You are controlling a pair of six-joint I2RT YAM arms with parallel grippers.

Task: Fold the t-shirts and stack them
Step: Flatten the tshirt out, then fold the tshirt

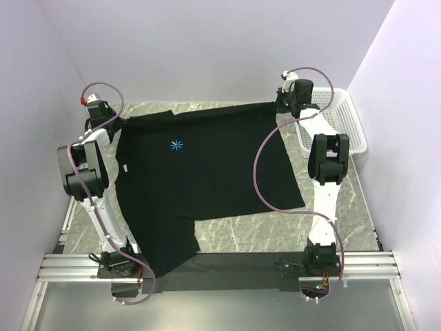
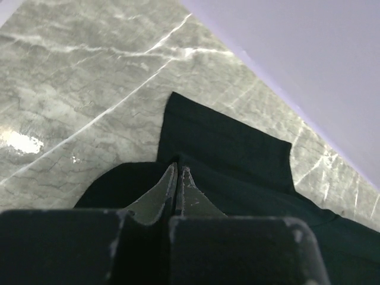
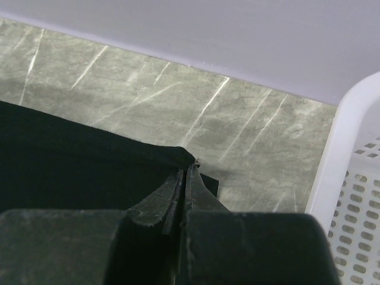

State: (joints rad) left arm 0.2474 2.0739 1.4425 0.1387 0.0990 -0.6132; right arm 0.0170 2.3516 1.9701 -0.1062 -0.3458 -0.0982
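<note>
Black shirt (image 1: 207,172) lies spread over the marble table (image 1: 275,234), its far edge stretched between my two grippers, one corner at each. Its light-blue starburst print (image 1: 177,145) sits toward my left arm, and a small white label (image 1: 125,169) at the neck is too small to read. My left gripper (image 2: 177,170) and right gripper (image 3: 187,169) are both clamped tight on the cloth, the right one near the white basket (image 3: 350,196).

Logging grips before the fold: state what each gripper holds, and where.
Both pinch one black t-shirt along its far edge: left gripper at the sleeve-side corner, right gripper at the hem corner.
</note>
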